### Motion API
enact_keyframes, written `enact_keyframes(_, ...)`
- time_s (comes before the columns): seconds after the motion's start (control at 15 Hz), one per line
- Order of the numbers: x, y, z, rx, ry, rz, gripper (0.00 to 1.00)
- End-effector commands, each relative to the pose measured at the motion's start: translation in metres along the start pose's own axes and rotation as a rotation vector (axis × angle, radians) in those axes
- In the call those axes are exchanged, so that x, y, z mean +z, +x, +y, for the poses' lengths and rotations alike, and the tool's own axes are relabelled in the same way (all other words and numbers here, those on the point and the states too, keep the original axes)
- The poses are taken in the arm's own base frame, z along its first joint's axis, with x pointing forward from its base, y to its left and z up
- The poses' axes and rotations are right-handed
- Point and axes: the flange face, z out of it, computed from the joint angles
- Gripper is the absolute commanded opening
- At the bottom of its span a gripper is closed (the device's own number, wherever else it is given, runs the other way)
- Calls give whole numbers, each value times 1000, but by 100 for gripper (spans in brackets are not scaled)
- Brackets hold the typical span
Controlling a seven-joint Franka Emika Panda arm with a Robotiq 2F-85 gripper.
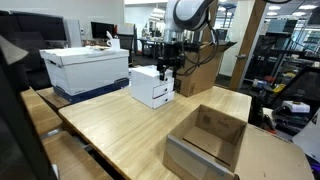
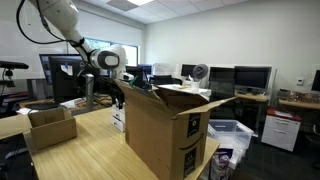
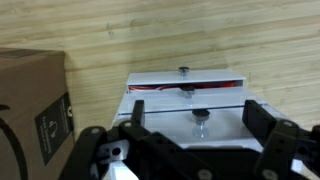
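A small white drawer unit (image 1: 150, 86) stands on the wooden table (image 1: 120, 130). In the wrist view the drawer unit (image 3: 225, 112) lies right under me, with a dark knob (image 3: 200, 117) between my fingers and a second knob (image 3: 185, 70) farther out. A strip of red (image 3: 185, 87) shows in a gap between its drawers. My gripper (image 3: 197, 112) is open, one finger on each side of the nearer knob, holding nothing. In both exterior views the gripper (image 1: 167, 68) (image 2: 118, 95) hangs just above the unit.
A tall cardboard box (image 2: 170, 130) (image 3: 30, 100) stands close beside the unit. An open shallow cardboard box (image 1: 205, 140) sits near the table's front. A white lidded box (image 1: 85, 68) has a blue lower band. Desks and monitors (image 2: 250, 78) fill the background.
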Motion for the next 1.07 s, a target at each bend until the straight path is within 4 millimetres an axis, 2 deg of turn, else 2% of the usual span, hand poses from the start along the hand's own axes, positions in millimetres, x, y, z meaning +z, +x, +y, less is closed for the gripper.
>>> enact_keyframes(0.0,2,4,0,-22,-13,23,100)
enact_keyframes(0.4,1,1,-7,-48,-38,40,100)
enact_keyframes(0.47,1,1,-8,-54,-41,43,92)
enact_keyframes(0.53,1,1,-9,-59,-43,45,74)
enact_keyframes(0.8,2,-1,-13,-68,-43,43,45)
enact_keyframes(1.0,1,-2,-14,-67,-42,48,29)
